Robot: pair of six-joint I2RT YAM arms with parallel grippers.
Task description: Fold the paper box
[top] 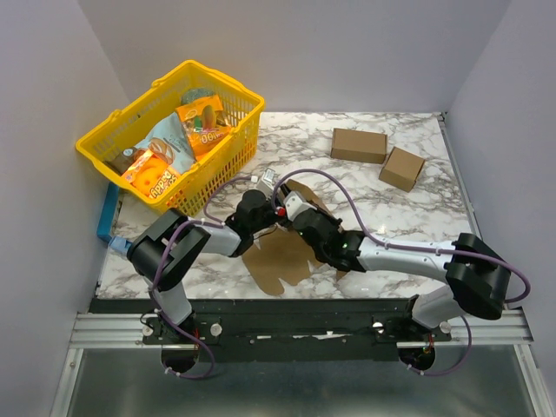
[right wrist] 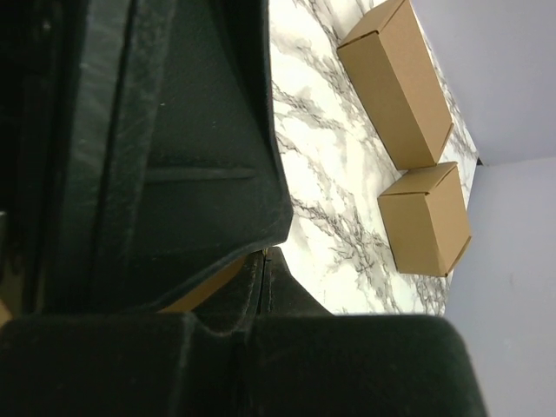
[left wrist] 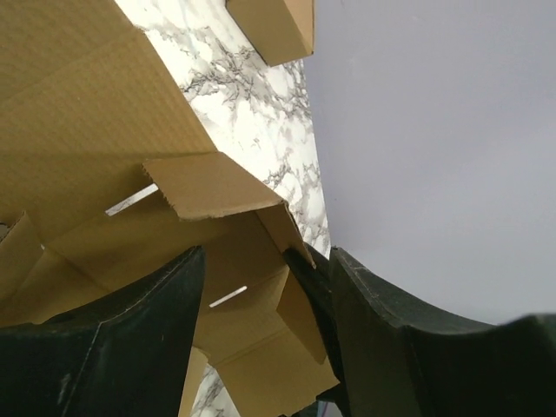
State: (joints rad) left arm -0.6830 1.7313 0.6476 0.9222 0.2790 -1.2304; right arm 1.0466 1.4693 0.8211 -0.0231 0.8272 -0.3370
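The paper box (top: 280,261) is a brown die-cut sheet with slits, half folded with its flaps raised, at the front middle of the marble table (top: 395,217). The left gripper (left wrist: 265,278) is spread around one flap. The right gripper (right wrist: 265,254) pinches a cardboard edge. The writing on the snack packets (top: 165,152) in the yellow basket (top: 228,165) is too small to read.

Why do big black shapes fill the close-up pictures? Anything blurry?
Left wrist view: left pincer fingers, close and dark, frame the sharp paper box. Right wrist view: the left gripper and right pincer fingers block most; the long cardboard box and squarish cardboard box look sharp.
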